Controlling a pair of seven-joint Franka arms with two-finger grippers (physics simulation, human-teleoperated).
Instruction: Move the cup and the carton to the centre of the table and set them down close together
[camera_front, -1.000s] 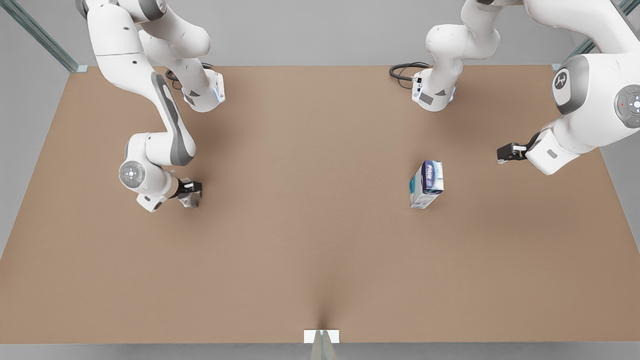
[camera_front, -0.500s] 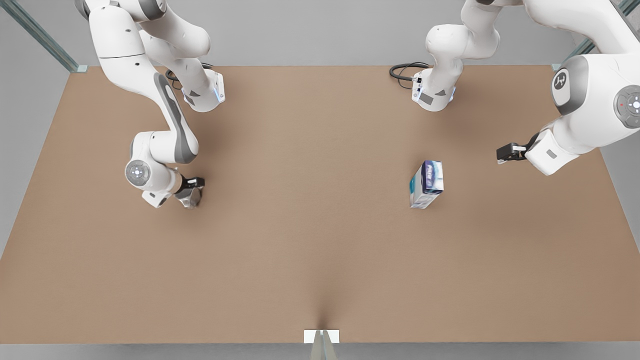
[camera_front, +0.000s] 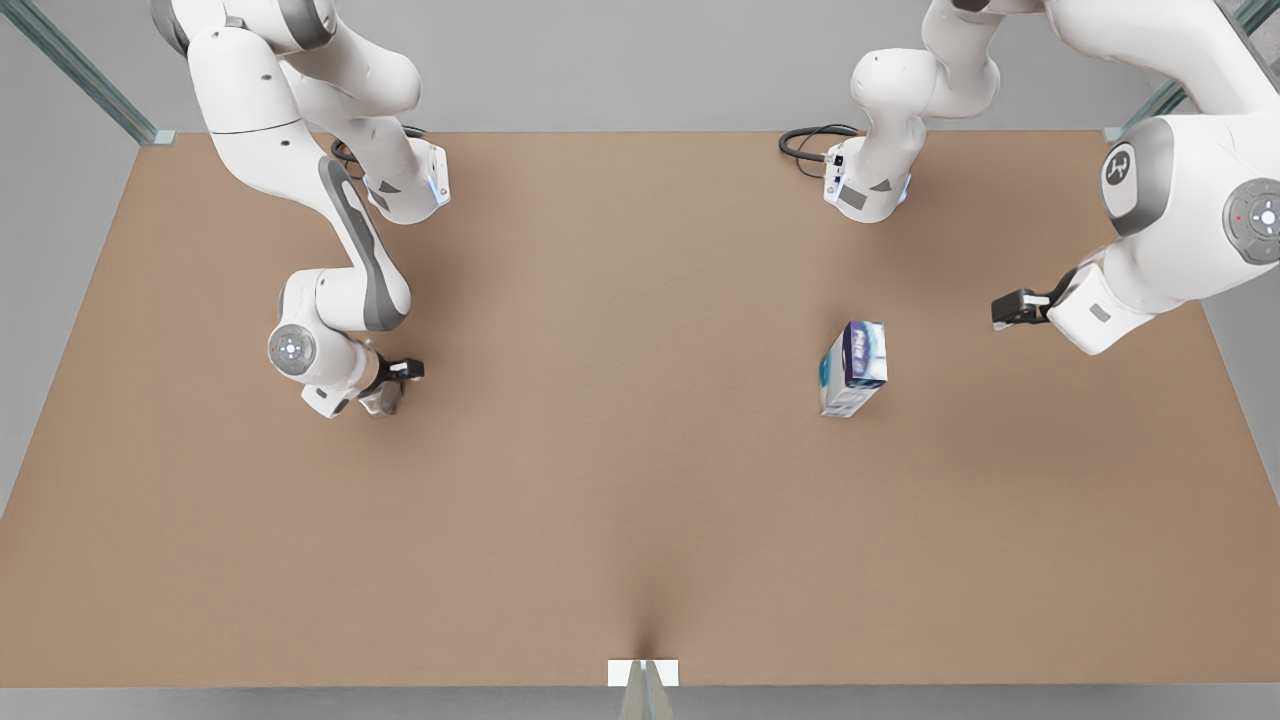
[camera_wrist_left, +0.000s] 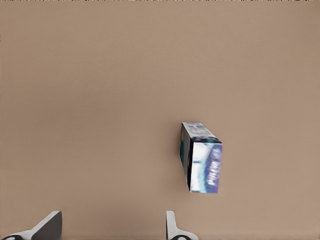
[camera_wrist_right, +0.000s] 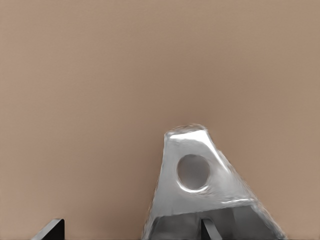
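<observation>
The cup is a small silvery faceted tumbler on the brown table, towards the front view's left. My right gripper hovers right at it. In the right wrist view the cup sits against one fingertip, while the other stands far off, so this gripper is open. The carton stands upright, white with blue and teal panels, towards the front view's right. My left gripper waits beyond it, apart from it. The left wrist view shows the carton ahead of that open gripper.
Both arm bases stand at the table's far edge with black cables beside them. A small white marker sits at the middle of the near edge. Bare tabletop lies between cup and carton.
The right arm has swung towards the front view's right, bringing its gripper closer over the cup. The cup and carton stay put. The left arm has barely shifted.
</observation>
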